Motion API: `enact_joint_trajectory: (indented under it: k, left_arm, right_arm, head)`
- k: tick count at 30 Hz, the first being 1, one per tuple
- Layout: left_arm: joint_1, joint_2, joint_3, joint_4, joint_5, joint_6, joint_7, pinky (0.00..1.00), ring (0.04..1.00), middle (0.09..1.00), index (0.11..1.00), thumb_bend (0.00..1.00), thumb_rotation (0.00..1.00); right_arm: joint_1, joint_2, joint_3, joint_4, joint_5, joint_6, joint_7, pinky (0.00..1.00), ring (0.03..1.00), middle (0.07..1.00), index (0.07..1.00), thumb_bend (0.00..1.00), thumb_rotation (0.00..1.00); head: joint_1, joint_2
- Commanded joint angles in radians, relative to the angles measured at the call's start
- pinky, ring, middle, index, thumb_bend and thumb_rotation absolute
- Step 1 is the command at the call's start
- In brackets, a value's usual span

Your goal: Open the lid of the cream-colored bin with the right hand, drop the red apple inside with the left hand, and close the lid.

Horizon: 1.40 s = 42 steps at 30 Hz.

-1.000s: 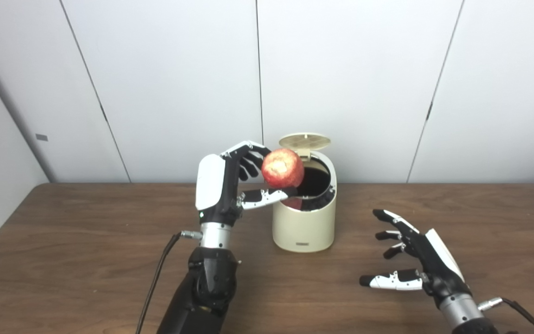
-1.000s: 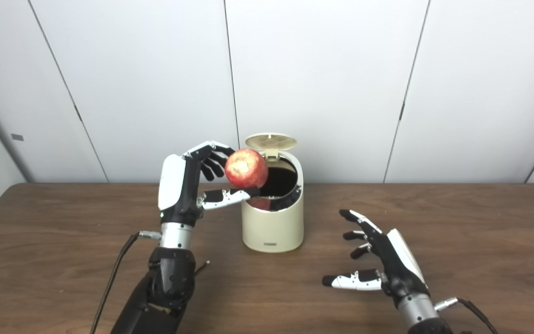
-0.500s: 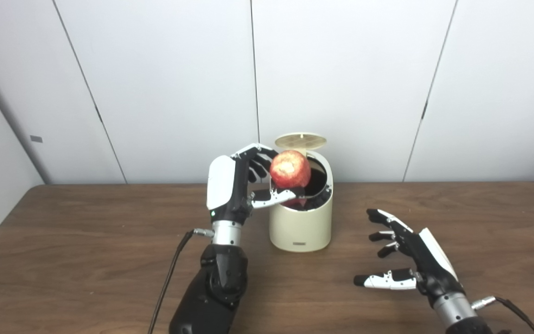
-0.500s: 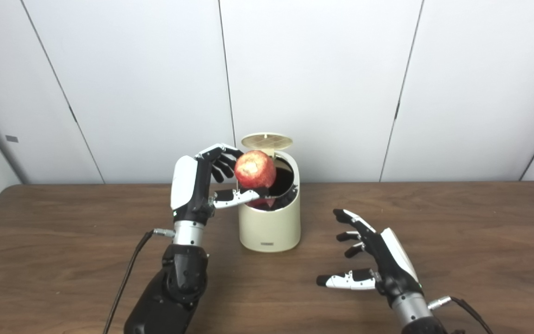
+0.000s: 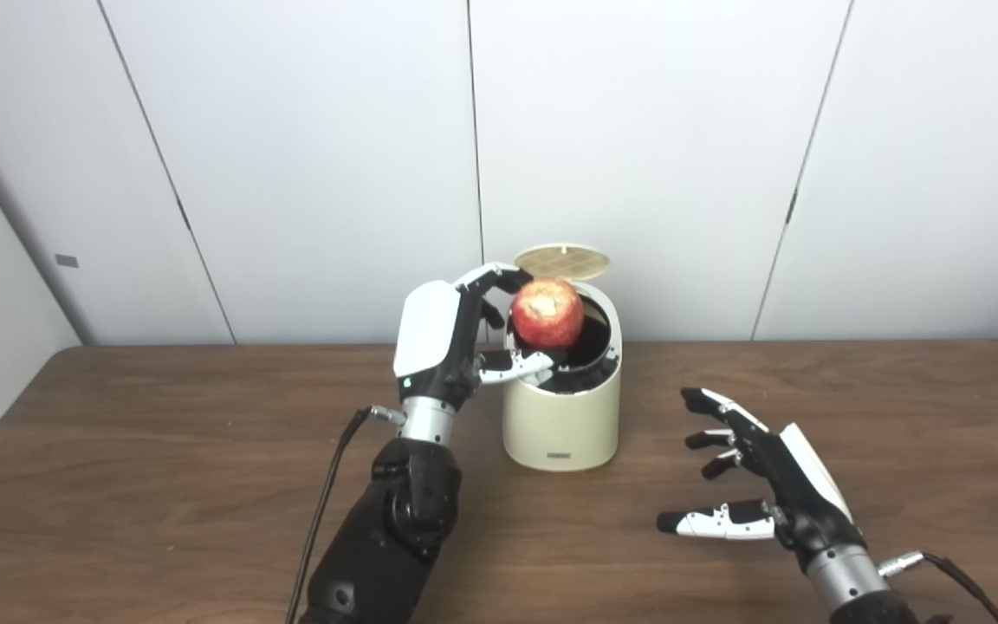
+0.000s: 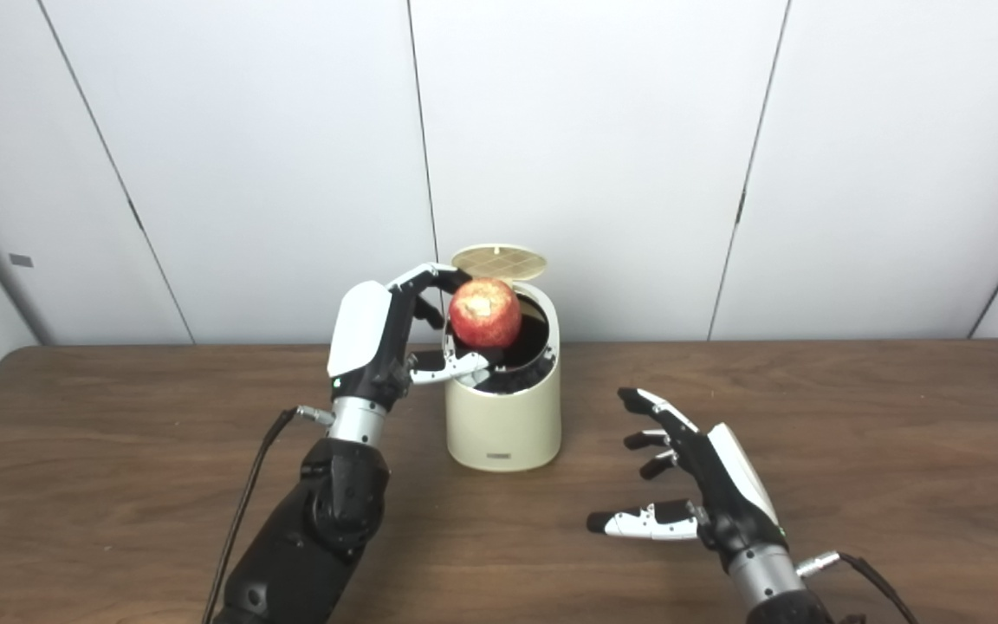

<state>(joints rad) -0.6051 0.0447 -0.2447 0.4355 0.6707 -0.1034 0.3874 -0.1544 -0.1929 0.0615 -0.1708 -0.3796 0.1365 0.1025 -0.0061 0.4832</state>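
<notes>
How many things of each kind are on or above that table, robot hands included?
Robot hands: 2, the left hand shut on the fruit and the right hand open above the table.
Apples: 1, a red apple held over the opening.
Bins: 1, a cream-colored bin with its lid up.
Total: 4.

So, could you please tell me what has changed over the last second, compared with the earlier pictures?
The left hand, still shut on the red apple, has carried it rightward and farther in, from beside the near left rim to over the dark opening of the cream-colored bin. The apple has not been let go. The lid stays up, the bin stays put, and the right hand stays open above the table.
</notes>
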Motion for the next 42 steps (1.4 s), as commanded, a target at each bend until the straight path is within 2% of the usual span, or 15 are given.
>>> enact_joint_trajectory:
  k: [1, 6, 17, 20, 25, 29, 33, 35, 38, 42]
  left_arm:
    - [-0.038, 0.003, -0.008, -0.051, 0.020, 0.014, -0.010, 0.60, 0.755, 0.789, 0.883, 1.00, 0.35]
    - [-0.031, 0.013, -0.012, -0.075, 0.008, 0.020, -0.020, 0.59, 0.748, 0.789, 0.886, 1.00, 0.35]
    - [-0.001, 0.019, 0.002, -0.136, -0.015, -0.011, -0.019, 0.60, 0.731, 0.770, 0.876, 0.99, 0.35]
    - [0.016, 0.005, 0.030, -0.149, -0.051, -0.052, 0.013, 0.57, 0.677, 0.721, 0.806, 0.92, 0.34]
    - [0.050, -0.012, 0.084, -0.168, -0.102, -0.143, 0.074, 0.46, 0.578, 0.636, 0.682, 0.74, 0.22]
    - [0.066, -0.015, 0.126, -0.167, -0.128, -0.217, 0.124, 0.42, 0.547, 0.617, 0.655, 0.68, 0.14]
    - [0.081, -0.013, 0.170, -0.178, -0.153, -0.252, 0.148, 0.43, 0.553, 0.622, 0.653, 0.63, 0.09]
    - [0.090, -0.008, 0.189, -0.185, -0.172, -0.265, 0.142, 0.43, 0.556, 0.624, 0.655, 0.61, 0.08]
    - [0.114, 0.006, 0.215, -0.219, -0.243, -0.263, 0.094, 0.45, 0.575, 0.638, 0.665, 0.59, 0.09]
    - [0.175, 0.023, 0.244, -0.299, -0.399, -0.202, -0.031, 0.51, 0.623, 0.675, 0.694, 0.59, 0.12]
  right_arm:
    - [-0.025, -0.004, -0.002, -0.033, 0.001, -0.011, -0.013, 0.54, 0.726, 0.862, 0.851, 0.69, 0.10]
    - [-0.029, -0.006, -0.001, -0.024, 0.005, -0.019, -0.014, 0.55, 0.732, 0.866, 0.853, 0.68, 0.10]
    - [-0.035, -0.012, 0.001, -0.021, 0.005, -0.020, -0.012, 0.53, 0.724, 0.868, 0.853, 0.67, 0.07]
    - [-0.034, -0.010, 0.000, -0.024, 0.007, -0.012, -0.009, 0.54, 0.731, 0.868, 0.852, 0.67, 0.06]
    - [-0.030, -0.014, 0.002, -0.018, 0.013, -0.018, -0.004, 0.53, 0.725, 0.868, 0.860, 0.66, 0.06]
    - [-0.030, -0.020, 0.001, -0.008, 0.020, -0.029, -0.004, 0.53, 0.719, 0.866, 0.859, 0.66, 0.06]
    - [-0.032, -0.025, -0.001, 0.000, 0.020, -0.032, -0.011, 0.53, 0.717, 0.859, 0.853, 0.67, 0.04]
    - [-0.034, -0.025, -0.003, 0.003, 0.025, -0.038, -0.016, 0.53, 0.714, 0.858, 0.851, 0.67, 0.03]
    - [-0.038, -0.024, -0.006, 0.007, 0.032, -0.040, -0.021, 0.53, 0.717, 0.867, 0.849, 0.67, 0.03]
    - [-0.058, -0.018, -0.014, 0.001, 0.049, -0.032, -0.021, 0.52, 0.728, 0.875, 0.848, 0.65, 0.07]
  head:
    - [-0.001, 0.001]
    - [0.001, 0.001]
    - [0.010, 0.001]
    - [0.010, 0.001]
    - [0.020, -0.001]
    - [0.025, 0.000]
    - [0.028, -0.001]
    - [0.029, -0.002]
    - [0.030, -0.003]
    - [0.032, -0.003]
